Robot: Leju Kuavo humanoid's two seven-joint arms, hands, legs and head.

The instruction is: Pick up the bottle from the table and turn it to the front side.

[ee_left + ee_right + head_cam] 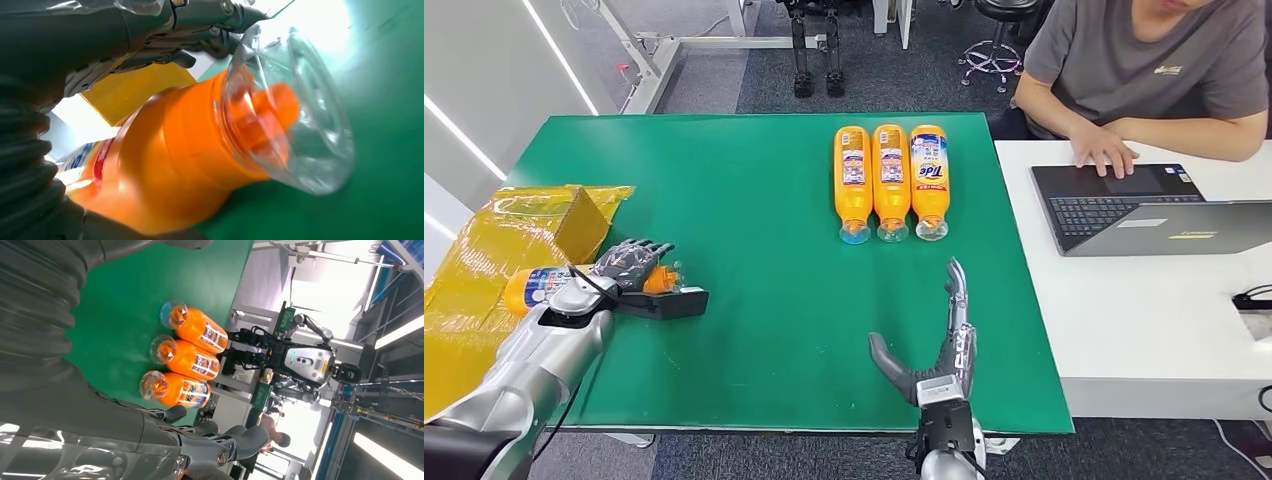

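Orange and lying on its side at the green table's [754, 200] left edge, beside the yellow-wrapped box [519, 235], the detergent bottle [539, 285] sat under my left hand [629, 268], fingers open over its neck, while my right hand [944, 345] hovered spread and empty short of three bottles laid in a row [891, 180].

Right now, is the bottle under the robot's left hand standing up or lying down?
Lying down. The orange bottle rests on its side at the green table's edge, clear cap toward the middle, with the left hand open over it.
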